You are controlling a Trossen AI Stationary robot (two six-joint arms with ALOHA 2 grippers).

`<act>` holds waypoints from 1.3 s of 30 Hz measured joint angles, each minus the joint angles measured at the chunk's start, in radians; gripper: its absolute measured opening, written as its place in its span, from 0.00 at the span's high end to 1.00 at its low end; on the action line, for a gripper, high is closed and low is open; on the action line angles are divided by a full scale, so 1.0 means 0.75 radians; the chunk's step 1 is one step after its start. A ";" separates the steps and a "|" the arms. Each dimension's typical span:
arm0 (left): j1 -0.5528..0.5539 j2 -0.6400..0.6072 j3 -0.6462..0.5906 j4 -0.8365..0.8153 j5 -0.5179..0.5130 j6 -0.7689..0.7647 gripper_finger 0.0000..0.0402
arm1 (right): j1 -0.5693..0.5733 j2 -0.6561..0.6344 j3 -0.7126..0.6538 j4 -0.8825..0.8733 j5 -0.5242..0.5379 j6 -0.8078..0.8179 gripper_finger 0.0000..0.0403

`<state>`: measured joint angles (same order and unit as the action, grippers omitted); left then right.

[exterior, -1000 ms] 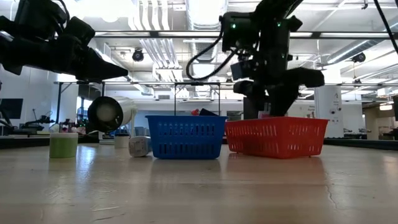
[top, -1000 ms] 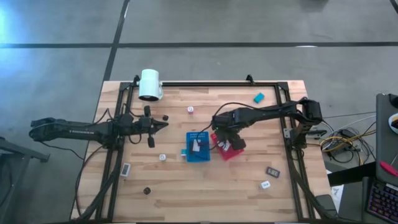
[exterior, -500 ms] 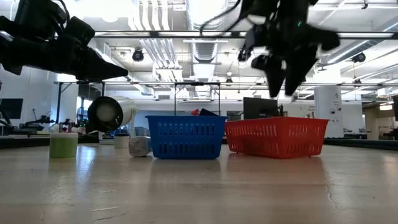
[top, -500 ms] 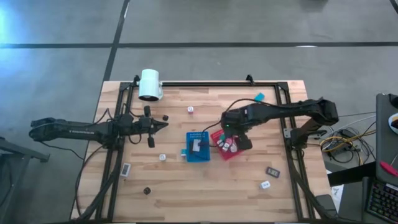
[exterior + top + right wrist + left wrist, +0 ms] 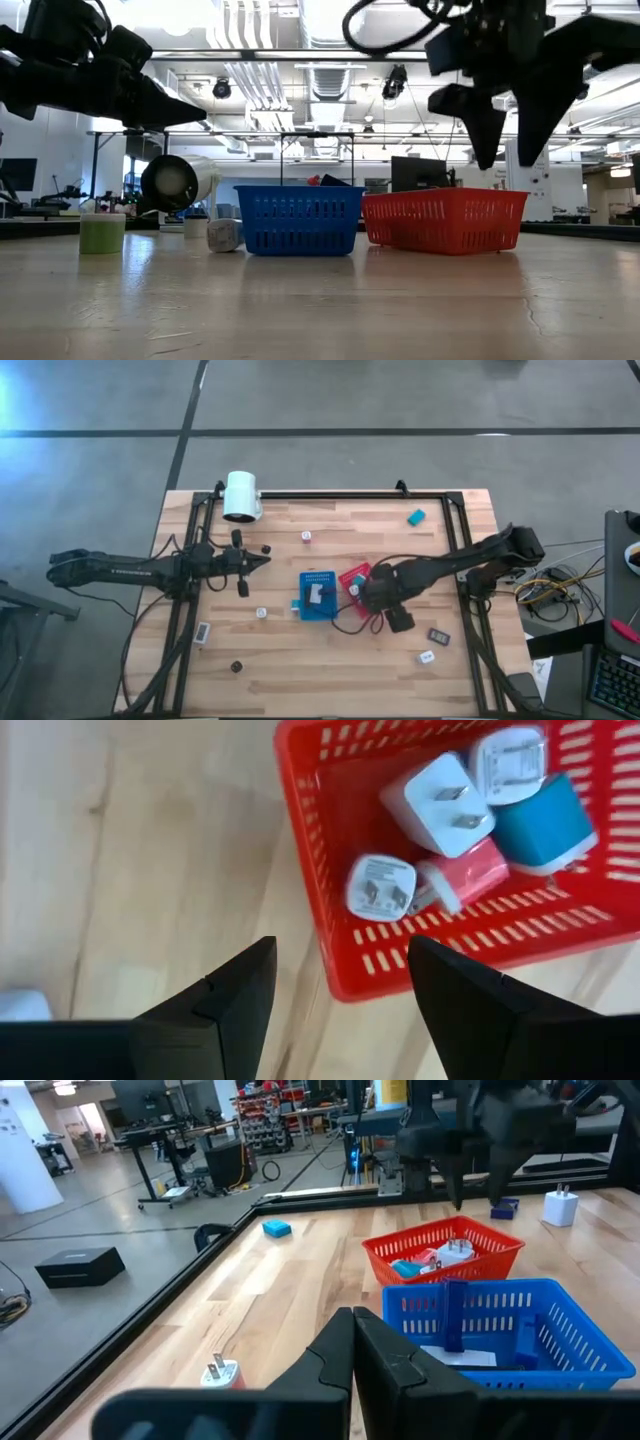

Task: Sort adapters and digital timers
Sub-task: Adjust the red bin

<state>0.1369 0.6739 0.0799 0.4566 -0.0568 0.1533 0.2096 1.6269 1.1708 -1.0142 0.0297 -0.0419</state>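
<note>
Adapters (image 5: 440,805) already lie heaped in the red basket (image 5: 340,975), and my right gripper (image 5: 340,985) hangs just past that basket's rim, fingers spread and empty, so I judge a drop finished. My left gripper (image 5: 262,559) waits pressed shut over the table's left side. Next I'd close the right gripper on the red basket's near rim and turn the basket straight.
</note>
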 joint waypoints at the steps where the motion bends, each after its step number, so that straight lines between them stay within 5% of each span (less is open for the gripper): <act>1: 0.000 0.001 0.000 0.000 0.000 0.000 0.97 | 0.000 0.009 -0.013 0.012 0.000 0.014 0.46; 13: 0.000 -0.001 0.001 0.000 0.000 0.041 0.97 | -0.014 0.025 -0.141 0.104 0.099 0.133 0.48; 29: 0.000 -0.001 0.001 0.000 -0.001 0.040 0.97 | -0.019 0.085 -0.143 0.178 -0.007 0.172 0.96; 39: 0.000 -0.001 0.001 0.000 0.000 0.035 0.97 | -0.020 0.158 -0.031 0.175 -0.099 0.241 0.96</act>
<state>0.1370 0.6731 0.0803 0.4564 -0.0570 0.1799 0.1945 1.7457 1.1477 -0.8830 -0.0448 0.1391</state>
